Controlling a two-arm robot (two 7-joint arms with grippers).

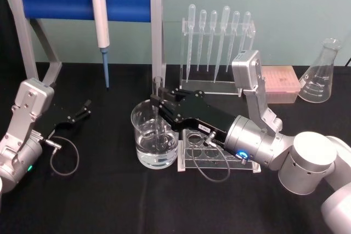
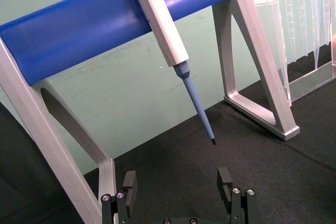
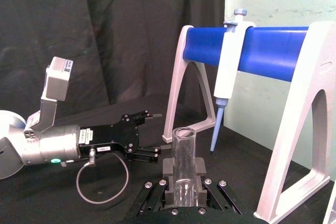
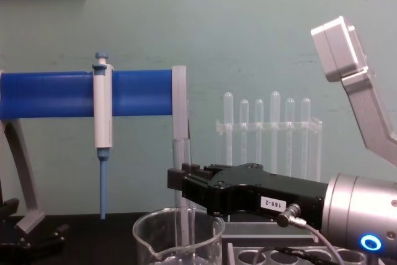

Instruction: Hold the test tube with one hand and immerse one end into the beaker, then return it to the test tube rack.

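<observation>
Over beaker (image 1: 140,135), R gripper (image 1: 158,102) pinches test tube (image 1: 157,85) upright; lower end immersed. L gripper (image 1: 84,109) parked far left, jaws spread wide.

The right pincer (image 4: 180,184) enters from the right on a silver-grey wrist and bears a white "188-2" label. Its jaws are closed on the test tube (image 4: 180,153), which stands upright with its lower end inside the beaker (image 4: 205,240). The test tube rack (image 4: 260,254) sits just right of the beaker. Behind, a pipettor (image 4: 102,122) hangs from a blue bar (image 4: 49,94), and pipettes (image 4: 275,128) stand in a clear holder.
</observation>
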